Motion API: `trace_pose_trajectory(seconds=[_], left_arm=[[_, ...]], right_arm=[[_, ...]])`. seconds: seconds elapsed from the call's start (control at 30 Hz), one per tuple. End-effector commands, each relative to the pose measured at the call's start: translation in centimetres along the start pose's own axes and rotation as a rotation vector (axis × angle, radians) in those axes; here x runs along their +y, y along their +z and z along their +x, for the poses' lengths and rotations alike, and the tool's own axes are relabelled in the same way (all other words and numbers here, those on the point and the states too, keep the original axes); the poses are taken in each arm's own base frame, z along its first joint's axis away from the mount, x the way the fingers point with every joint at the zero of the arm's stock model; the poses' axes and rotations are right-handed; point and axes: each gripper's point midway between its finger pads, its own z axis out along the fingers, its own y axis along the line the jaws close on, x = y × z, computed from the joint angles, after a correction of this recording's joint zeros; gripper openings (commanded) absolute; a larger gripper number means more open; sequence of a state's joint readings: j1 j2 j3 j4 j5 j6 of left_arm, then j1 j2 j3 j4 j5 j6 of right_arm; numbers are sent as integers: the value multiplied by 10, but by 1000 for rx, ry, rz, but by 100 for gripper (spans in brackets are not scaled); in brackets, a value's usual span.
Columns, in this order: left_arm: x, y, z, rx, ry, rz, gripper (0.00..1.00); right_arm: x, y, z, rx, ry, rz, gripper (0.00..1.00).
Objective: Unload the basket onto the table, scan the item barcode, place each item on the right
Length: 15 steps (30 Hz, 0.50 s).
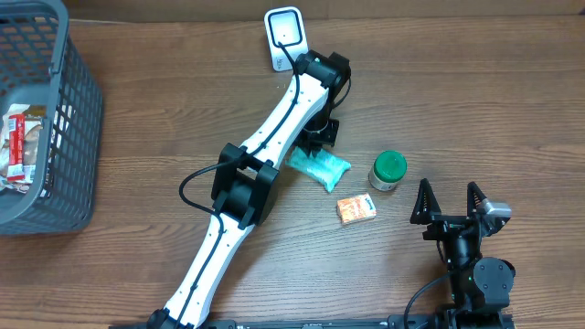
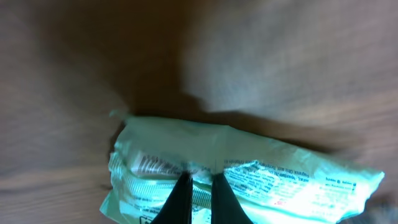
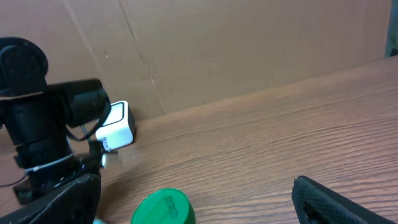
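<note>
Closest to the left wrist lens is the left gripper [image 2: 199, 194], its 2 dark fingers [image 2: 179, 200] drawn almost together on the film of the green packet [image 2: 267, 171]. I read that as a closed pinch on a fold of wrapper, not a hold around the whole pack. The fingers sit on the packet's top face towards 1 end, and most of the pouch stretches away to the side of them.

From overhead, the green packet [image 1: 322, 168] is near the middle of the table [image 1: 137, 110], half under the left wrist. A green-lidded jar [image 1: 388, 170] stands just beside it, and an orange pack [image 1: 356, 209] lies a little nearer the front edge. I cannot tell whether the packet is off the wood.

I expect it to handle as light, soft and crinkly, with slick film that can slide or tear out of a thin pinch. It will likely sag and crease, which could wrinkle the code. A hold across a sealed end seam would be firmer. Print faces up; I cannot pick out the barcode.

The white scanner [image 1: 284, 37] sits at the table's far edge, well apart from the packet. The right gripper [image 1: 449, 194] waits by the front right corner, spread wide and empty.
</note>
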State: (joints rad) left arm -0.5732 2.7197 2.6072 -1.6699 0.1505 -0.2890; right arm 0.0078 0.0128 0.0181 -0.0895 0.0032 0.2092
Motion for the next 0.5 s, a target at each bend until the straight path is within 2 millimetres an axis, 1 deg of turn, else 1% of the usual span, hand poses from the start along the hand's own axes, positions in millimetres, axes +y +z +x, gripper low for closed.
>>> trace_pose_trajectory(seconds=[0.0, 0.07, 0.13, 0.2, 0.33, 0.47], left_arm=[[-42, 29, 23, 138, 167, 171, 4], [-67, 27, 33, 166, 205, 270, 4], [-82, 26, 40, 181, 220, 309, 4], [-95, 28, 47, 191, 244, 309, 4], [-111, 32, 58, 203, 277, 294, 4], [-120, 31, 65, 206, 292, 295, 4]], right_arm=[[0, 0, 1, -5, 4, -4, 100], [0, 0, 1, -5, 4, -4, 100], [0, 0, 1, -5, 4, -4, 100], [0, 0, 1, -5, 4, -4, 100], [0, 0, 1, -5, 4, -4, 100], [0, 0, 1, -5, 4, -5, 100]])
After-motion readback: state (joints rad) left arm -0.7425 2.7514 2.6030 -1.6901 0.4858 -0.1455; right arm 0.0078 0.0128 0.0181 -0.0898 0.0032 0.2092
